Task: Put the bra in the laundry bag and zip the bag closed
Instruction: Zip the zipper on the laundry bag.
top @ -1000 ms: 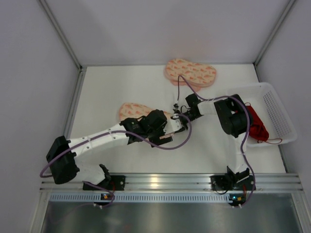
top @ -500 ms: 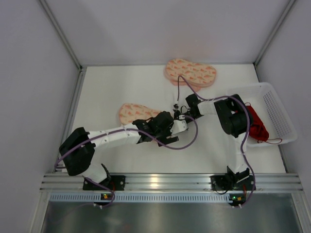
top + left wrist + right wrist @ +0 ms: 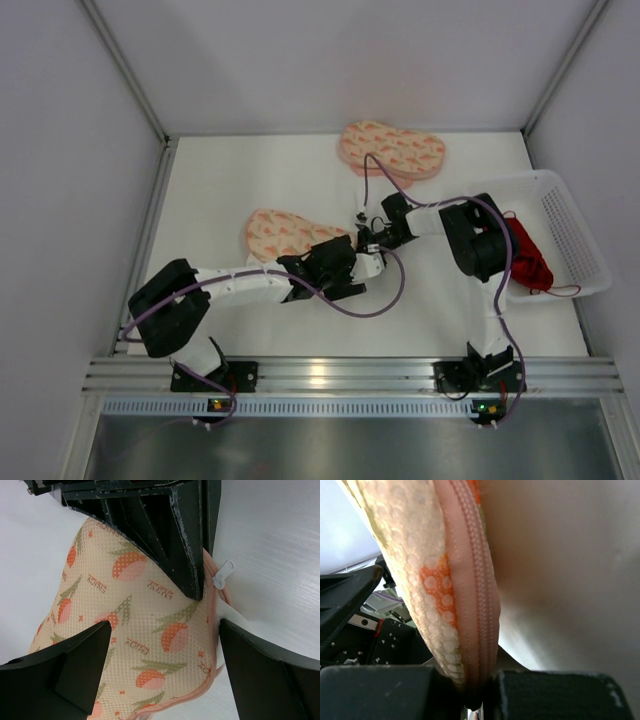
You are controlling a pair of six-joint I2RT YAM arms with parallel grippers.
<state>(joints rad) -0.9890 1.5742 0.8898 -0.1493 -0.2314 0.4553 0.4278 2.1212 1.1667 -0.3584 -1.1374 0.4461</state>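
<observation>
The laundry bag (image 3: 281,232) is a peach-pink speckled pouch lying mid-table. In the left wrist view its mesh face (image 3: 145,630) lies between my left gripper's (image 3: 165,650) wide-open fingers, and a white zipper pull (image 3: 222,575) sticks out at its right edge. My left gripper (image 3: 352,262) sits over the pouch's right end. My right gripper (image 3: 370,237) is shut on the pouch's zipper edge (image 3: 475,595) and pinches it at its fingertips (image 3: 480,692). The red bra (image 3: 526,254) lies in the white basket, away from both grippers.
A twin patterned pouch (image 3: 392,150) lies at the back of the table. The white mesh basket (image 3: 572,232) stands at the right edge. Purple cables (image 3: 375,300) loop from both arms over the table. Walls close in on three sides.
My left arm has swung its elbow and shoulder to the right and drawn in, while its gripper stays at the pouch's right end. More of the pouch shows. The right arm has held still.
</observation>
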